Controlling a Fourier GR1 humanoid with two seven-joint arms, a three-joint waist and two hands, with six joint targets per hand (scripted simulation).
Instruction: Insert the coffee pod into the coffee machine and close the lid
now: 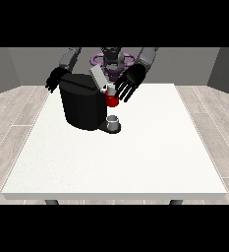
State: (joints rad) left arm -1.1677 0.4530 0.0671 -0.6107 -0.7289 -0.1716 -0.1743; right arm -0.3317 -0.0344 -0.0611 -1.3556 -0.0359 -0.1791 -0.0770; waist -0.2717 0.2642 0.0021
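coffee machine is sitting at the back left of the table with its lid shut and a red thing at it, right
Not quite. The front view shows the coffee machine at the table's back left with a red thing at the machine, but its lid stands raised, not shut. The hand at the view's right hovers beside it, fingers spread.

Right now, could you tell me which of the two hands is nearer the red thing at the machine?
The hand at the view's right, beside the red thing.

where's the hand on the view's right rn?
In the front view, the hand at the view's right hangs with fingers spread just right of the coffee machine, close above a red thing at the machine, toward the table's far edge.
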